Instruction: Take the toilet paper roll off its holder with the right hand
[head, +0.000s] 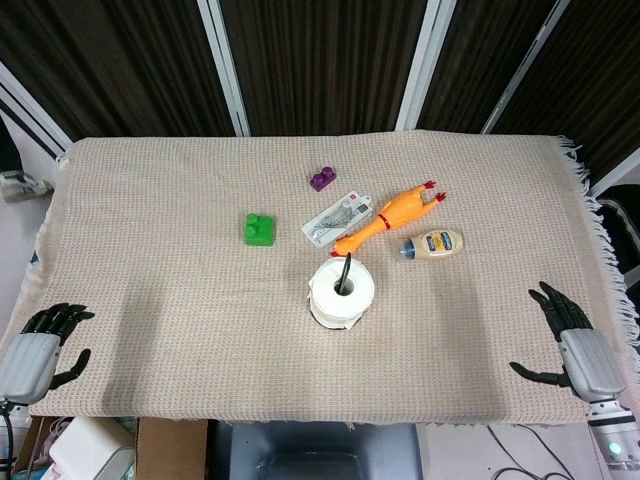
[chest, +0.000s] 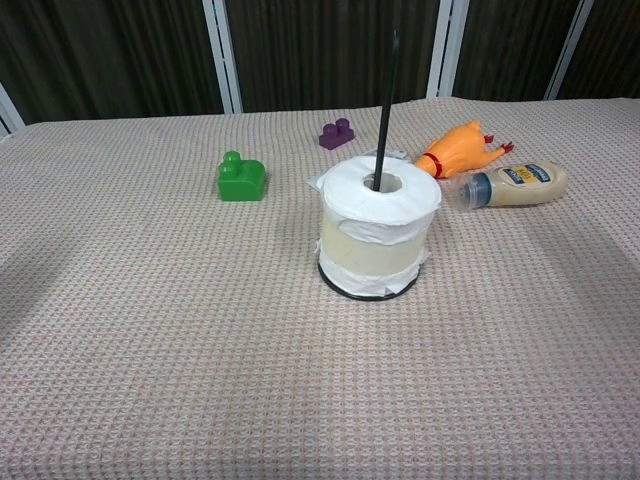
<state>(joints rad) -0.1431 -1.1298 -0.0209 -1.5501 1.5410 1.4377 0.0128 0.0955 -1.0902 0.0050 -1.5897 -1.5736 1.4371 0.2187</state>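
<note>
A white toilet paper roll (head: 341, 293) (chest: 379, 226) stands in the middle of the cloth, threaded on the thin black upright rod of its holder (chest: 386, 95), whose round black base shows under the roll. My right hand (head: 577, 349) hovers over the table's near right edge, fingers spread, holding nothing, well to the right of the roll. Above the near left edge hovers my left hand (head: 40, 350), fingers loosely apart and empty. Neither hand shows in the chest view.
Behind the roll lie an orange rubber chicken (head: 388, 219), a small mayonnaise bottle (head: 432, 244) on its side, and a flat packet (head: 337, 217). A green block (head: 258, 229) sits to the left and a purple block (head: 323, 179) further back. The beige cloth (head: 180, 300) has a fringed right edge.
</note>
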